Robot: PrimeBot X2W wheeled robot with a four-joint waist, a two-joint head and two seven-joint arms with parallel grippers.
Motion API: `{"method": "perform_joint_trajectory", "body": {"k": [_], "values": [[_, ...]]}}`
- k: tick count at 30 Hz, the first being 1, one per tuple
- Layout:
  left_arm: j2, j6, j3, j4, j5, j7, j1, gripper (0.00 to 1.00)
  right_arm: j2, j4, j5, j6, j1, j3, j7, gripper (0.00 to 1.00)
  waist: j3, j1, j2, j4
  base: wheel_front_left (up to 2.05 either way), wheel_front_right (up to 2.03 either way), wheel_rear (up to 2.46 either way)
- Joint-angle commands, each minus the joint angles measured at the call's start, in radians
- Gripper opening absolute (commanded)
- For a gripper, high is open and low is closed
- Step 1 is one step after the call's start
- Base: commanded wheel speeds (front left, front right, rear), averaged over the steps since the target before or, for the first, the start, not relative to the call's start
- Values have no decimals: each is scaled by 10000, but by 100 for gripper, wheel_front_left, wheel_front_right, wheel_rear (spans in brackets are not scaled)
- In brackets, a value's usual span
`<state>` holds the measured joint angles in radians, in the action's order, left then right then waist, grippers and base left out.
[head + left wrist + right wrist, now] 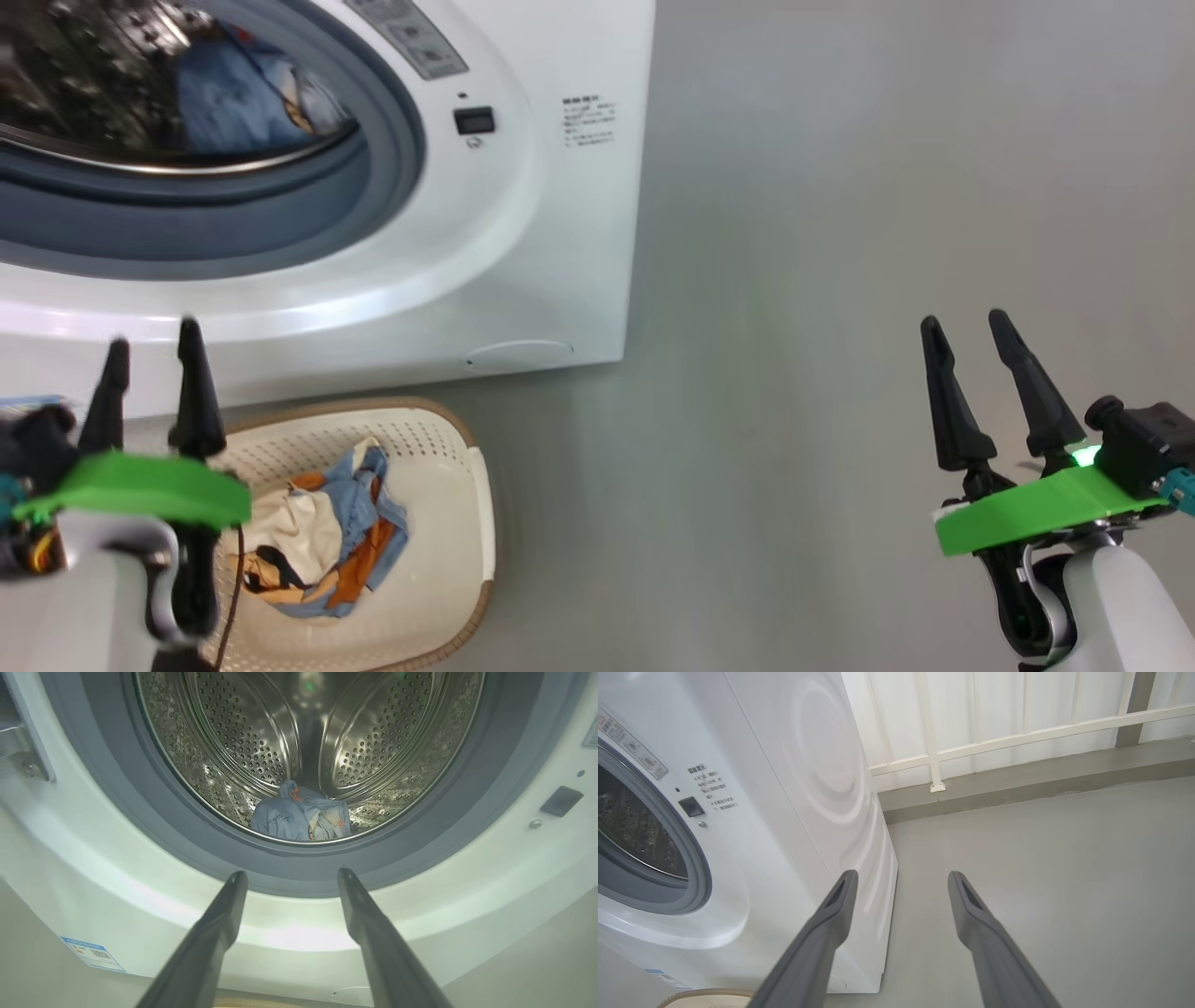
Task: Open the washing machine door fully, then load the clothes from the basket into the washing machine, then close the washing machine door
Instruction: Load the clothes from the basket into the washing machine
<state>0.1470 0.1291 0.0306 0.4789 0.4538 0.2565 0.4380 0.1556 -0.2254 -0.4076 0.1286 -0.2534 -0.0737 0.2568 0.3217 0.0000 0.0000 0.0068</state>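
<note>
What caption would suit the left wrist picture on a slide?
Open left hand facing the steel drum of the washing machine, light blue clothes lying inside.

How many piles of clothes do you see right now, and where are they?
2. One bundle lies low in the washing machine's drum; the other pile sits in the basket on the floor. Single garments within each may be hidden.

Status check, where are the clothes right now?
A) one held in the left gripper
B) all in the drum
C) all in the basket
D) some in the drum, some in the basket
D: a light blue garment lies at the bottom of the drum, a heap of clothes lies in the basket, and the left gripper and right gripper are open and empty.
</note>
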Motion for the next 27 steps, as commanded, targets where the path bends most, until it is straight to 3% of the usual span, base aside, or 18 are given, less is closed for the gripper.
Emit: {"method": "perform_joint_trajectory", "body": {"k": [1, 15, 27], "values": [[331, 15, 370, -350, -60, 53, -213, 100, 75, 185, -155, 21, 168, -250, 49, 100, -315, 0, 0, 191, 0, 0, 0], [-116, 15, 931, -1952, -552, 53, -2813, 100, 429, 112, -418, 21, 1367, -180, 49, 100, -1673, 0, 0, 647, 0, 0, 0], [-94, 15, 1197, -3019, -776, 53, -4382, 100, 411, 267, -507, 21, 2200, -86, 49, 100, -2446, 0, 0, 796, 0, 0, 0]]}}
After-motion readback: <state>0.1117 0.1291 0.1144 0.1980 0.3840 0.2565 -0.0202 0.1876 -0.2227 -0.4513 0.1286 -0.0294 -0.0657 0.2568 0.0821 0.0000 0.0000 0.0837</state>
